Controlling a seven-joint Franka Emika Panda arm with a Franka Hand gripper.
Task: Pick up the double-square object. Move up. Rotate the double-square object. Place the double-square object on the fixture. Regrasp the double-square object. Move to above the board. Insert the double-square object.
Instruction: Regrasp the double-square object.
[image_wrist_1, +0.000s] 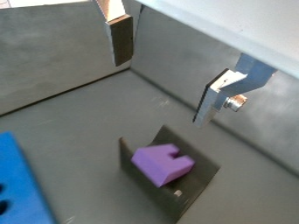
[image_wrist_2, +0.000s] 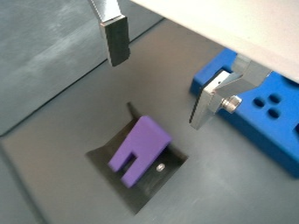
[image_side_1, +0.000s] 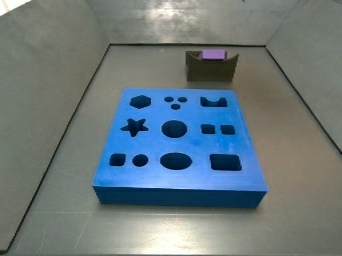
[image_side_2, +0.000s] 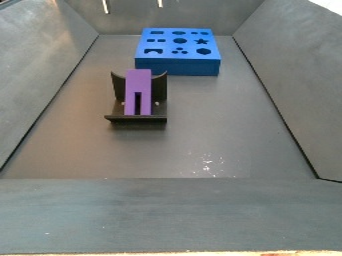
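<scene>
One double-square object (image_wrist_2: 142, 150) on fixture (image_side_2: 135, 112); gripper (image_wrist_2: 163, 74) above (jaws apart, empty).

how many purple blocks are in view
1: a small light-purple plastic block sitting in the dark olive-grey fixture, apart from the bright-blue board. The open end effector hangs above it, holding nothing.

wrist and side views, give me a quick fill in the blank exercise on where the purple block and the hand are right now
1. The double-square object rests in the ____.
2. The hand hangs above it with its fingers ____ and nothing between them.
3. The board is coloured ____.
4. The block's colour is ____.

Missing words: fixture; open; blue; purple
</scene>
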